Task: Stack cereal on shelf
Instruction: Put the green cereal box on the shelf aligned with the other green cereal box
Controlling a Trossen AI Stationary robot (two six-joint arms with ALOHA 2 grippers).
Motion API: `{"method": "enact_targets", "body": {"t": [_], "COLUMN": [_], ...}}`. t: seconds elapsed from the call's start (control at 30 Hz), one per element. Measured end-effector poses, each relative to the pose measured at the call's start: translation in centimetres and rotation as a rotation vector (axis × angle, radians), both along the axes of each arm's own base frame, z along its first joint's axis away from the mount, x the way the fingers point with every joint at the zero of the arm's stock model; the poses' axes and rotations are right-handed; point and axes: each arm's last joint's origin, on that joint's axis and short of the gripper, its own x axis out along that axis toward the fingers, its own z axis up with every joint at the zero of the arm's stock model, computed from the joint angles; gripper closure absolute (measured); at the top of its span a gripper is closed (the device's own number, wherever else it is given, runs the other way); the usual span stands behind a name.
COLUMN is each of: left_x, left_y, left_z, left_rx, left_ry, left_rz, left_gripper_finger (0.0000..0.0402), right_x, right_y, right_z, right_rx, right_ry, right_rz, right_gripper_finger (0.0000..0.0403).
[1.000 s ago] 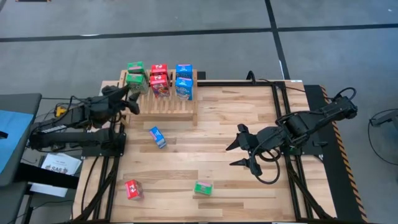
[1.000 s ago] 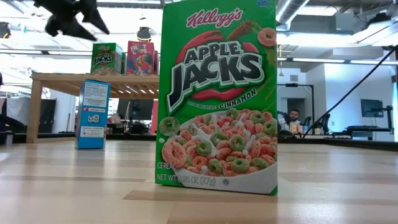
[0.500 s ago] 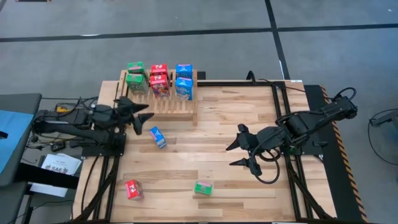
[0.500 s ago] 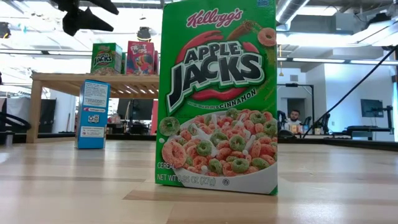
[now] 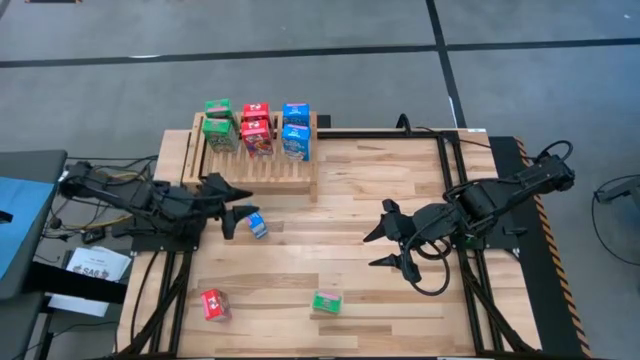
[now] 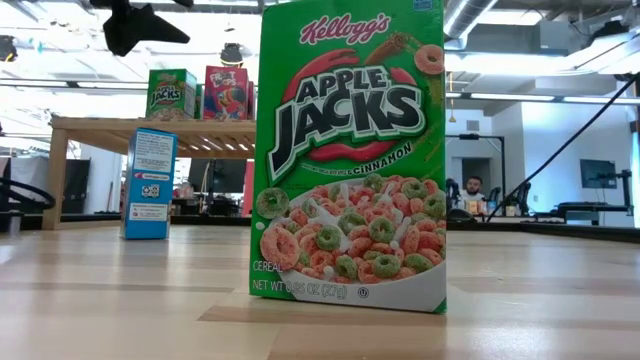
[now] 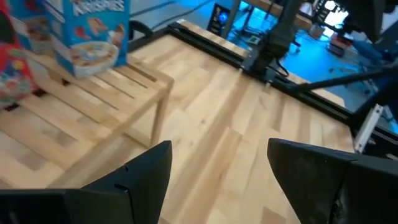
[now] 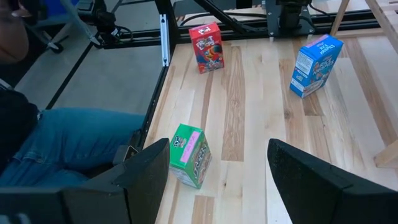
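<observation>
Hovering with its fingers spread and nothing between them, the left gripper sits just beside the loose blue cereal box, in front of the wooden shelf. Six boxes are stacked on the shelf's slats: green pair, red pair, blue pair. A red box and a green Apple Jacks box stand apart near the table's front edge. Right gripper waits mid-table, jaws wide, empty.
</observation>
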Motion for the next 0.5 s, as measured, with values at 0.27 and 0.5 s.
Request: {"method": "enact_targets", "body": {"t": [0.27, 0.5], "left_x": [0.2, 0.2], "left_y": [-1.0, -1.6], "left_z": [0.4, 2.2], "left_rx": [-0.011, 0.043], "left_ry": [-0.047, -0.101], "left_rz": [-0.061, -0.118], "left_gripper_finger": [0.0147, 0.0147], "right_x": [0.0, 0.0], "right_y": [0.0, 0.0], "right_z": [0.0, 0.0], "right_rx": [0.0, 0.0], "right_ry": [0.0, -0.001], "right_rz": [0.0, 0.0], "right_gripper_finger": [0.0106, 0.0106]}}
